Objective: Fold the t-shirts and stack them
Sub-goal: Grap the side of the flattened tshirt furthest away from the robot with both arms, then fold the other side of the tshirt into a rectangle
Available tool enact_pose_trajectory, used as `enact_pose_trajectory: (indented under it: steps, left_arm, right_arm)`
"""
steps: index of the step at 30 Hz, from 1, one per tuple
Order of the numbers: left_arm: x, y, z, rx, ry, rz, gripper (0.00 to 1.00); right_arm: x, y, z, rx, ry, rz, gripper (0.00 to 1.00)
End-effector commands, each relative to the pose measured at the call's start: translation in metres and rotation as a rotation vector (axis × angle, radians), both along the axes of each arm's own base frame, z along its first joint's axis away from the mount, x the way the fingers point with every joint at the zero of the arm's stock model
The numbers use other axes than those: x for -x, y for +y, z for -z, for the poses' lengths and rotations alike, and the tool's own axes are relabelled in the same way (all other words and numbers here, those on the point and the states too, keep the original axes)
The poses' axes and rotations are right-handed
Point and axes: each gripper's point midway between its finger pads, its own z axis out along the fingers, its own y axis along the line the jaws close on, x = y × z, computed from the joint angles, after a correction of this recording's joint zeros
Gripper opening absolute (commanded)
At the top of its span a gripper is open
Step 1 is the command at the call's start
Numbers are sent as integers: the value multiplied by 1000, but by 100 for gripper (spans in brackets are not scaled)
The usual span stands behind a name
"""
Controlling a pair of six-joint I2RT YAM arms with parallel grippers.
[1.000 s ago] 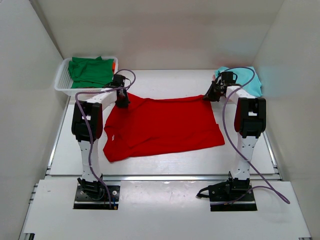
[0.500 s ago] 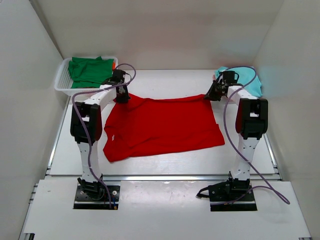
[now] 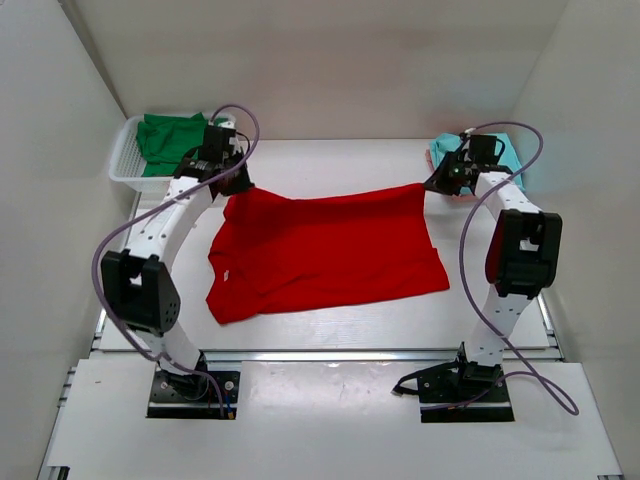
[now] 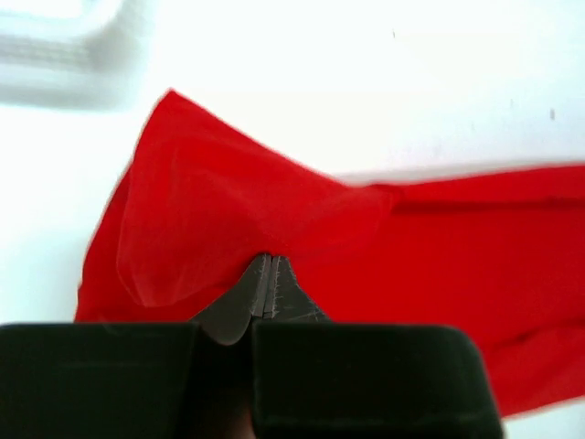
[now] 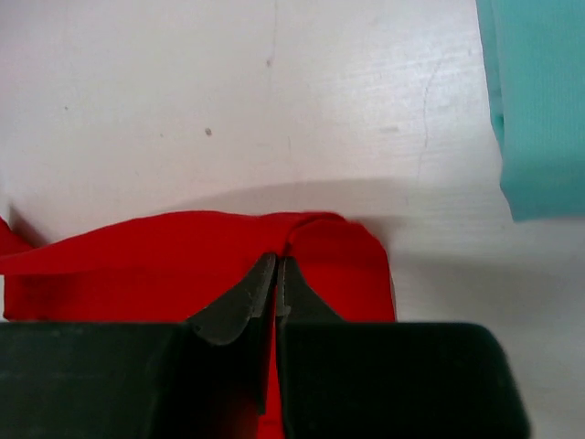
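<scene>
— What's it got hold of?

— The red tee [image 3: 325, 250], spread on the middle of the bench [image 3: 330, 165]. The left fingers [image 4: 268, 279] are pressed together on its far left corner, and the right fingers [image 5: 265, 285] are pinching the far right corner the same way. You can see the cloth pucker at both tips.

— Looks flimsy.

— I'd say so: light, limp, no stiffness at all. It will sag and drape wherever it isn't held, and I'd expect it to drag on the bench rather than slide clean. Nothing to break, though. Corners and hems are the places to grip, both at once, so an edge stays taut between them. A thin pinch could slip out.

— How many are there?

— Three that I can count. One red, here. One teal tee [image 3: 505, 160] lying at the far right of the bench, close behind the right arm. One green tee [image 3: 175, 140] heaped in the one white basket [image 3: 125, 165], far left. Something orange peeks out beside the green; I can't tell what.
</scene>
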Motion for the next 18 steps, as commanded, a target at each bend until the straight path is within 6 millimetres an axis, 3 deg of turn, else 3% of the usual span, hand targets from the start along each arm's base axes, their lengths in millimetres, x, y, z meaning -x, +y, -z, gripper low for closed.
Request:
enact_pose_trajectory:
  steps: [1,10,18]
  left_arm:
    - [41,-7,-5,9,44,41,0]
    - [111,-7,-2,28,92,84,0]
    - [142,5,5,34,124,71,0]
  right_arm:
    - [15,0,-9,4,-18,-29,0]
    - [53,3,3,6,19,-45,0]
    - [93,-2,2,37,32,-35,0]
